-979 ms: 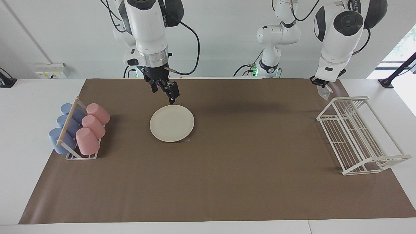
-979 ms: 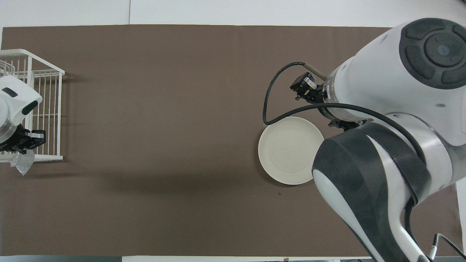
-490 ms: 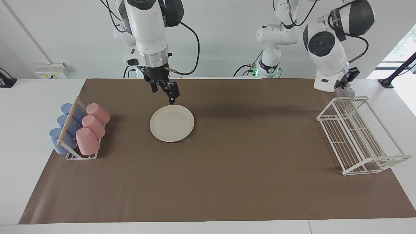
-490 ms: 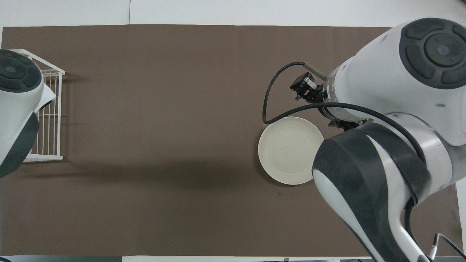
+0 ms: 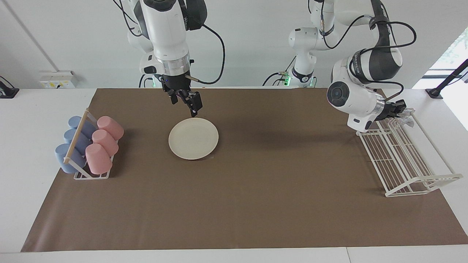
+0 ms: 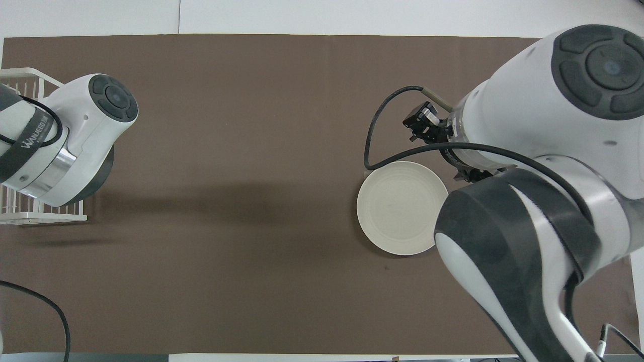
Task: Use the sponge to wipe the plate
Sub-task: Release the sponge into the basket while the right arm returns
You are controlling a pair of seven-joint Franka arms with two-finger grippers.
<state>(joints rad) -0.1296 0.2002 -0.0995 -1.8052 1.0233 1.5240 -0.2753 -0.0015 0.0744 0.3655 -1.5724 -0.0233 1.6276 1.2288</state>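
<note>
The cream-white plate [image 5: 193, 138] lies flat on the brown mat toward the right arm's end; it also shows in the overhead view [image 6: 397, 206]. My right gripper [image 5: 187, 106] hangs straight down high above the plate, fingers apart and empty. My left gripper [image 5: 399, 110] is shut on the small silvery crinkly sponge [image 5: 406, 117] and holds it over the end of the white wire rack [image 5: 402, 153] nearest the robots. In the overhead view the left arm's body hides that gripper and the sponge.
A holder with several pink and blue cups [image 5: 89, 146] stands at the right arm's end of the mat. The wire rack [image 6: 45, 218] sits at the left arm's end. The right arm's bulk covers part of the overhead view.
The left arm has swung and dropped lower, carrying the sponge from beside the rack's corner to over the rack's robot-side end. The right gripper and the plate have hardly moved.
</note>
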